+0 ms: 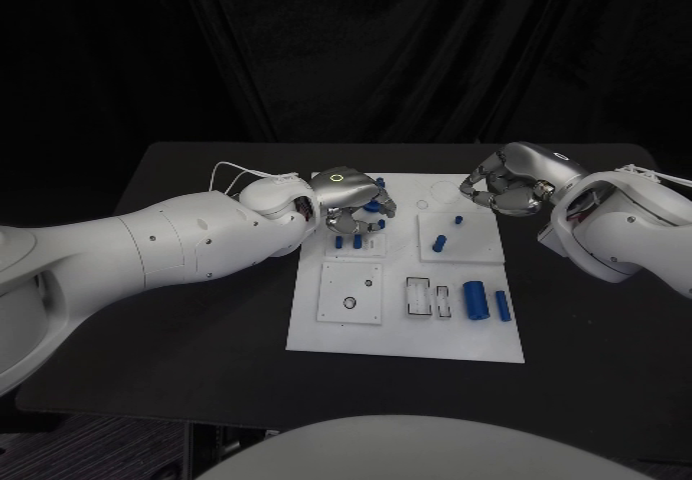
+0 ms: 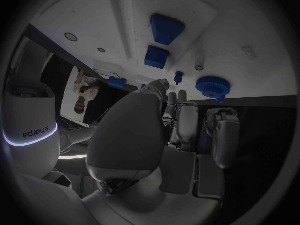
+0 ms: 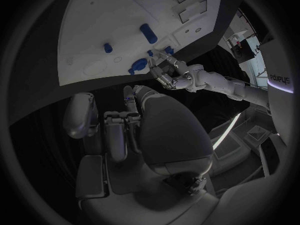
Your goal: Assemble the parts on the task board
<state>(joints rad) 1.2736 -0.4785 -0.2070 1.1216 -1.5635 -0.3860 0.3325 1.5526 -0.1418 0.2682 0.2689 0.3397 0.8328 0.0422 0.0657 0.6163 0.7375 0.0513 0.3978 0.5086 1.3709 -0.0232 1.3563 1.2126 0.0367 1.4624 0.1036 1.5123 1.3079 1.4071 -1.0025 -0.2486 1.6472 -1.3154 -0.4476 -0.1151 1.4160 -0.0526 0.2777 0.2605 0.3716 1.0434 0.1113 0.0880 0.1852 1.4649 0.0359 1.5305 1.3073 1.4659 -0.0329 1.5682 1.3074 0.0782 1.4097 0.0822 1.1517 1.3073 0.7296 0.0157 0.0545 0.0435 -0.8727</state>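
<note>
Board (image 1: 404, 335) lying flat at mid-tabletop (image 1: 202, 340), its white plate leaving wide black margins to left and right and a band of open tabletop toward the near edge. Left hand (image 1: 346, 200) is hovering over the board's far left corner, fingers (image 1: 378, 208) curling downward above a small blue peg. In the left wrist view a blue gear (image 2: 212, 86) is sitting on the board just beyond the fingertips (image 2: 178, 96). Right hand (image 1: 505, 190) is hanging over the board's far right corner, fingers (image 3: 115, 135) drawn together with nothing between them. Two blue cylinders (image 1: 486, 303) are lying side by side near the right edge; two small pegs (image 1: 447, 232) are resting on the far right panel; a few small blue blocks (image 1: 346, 241) are clustering under the left hand. Open slots (image 1: 418, 297) are lying at the middle, unobstructed.
</note>
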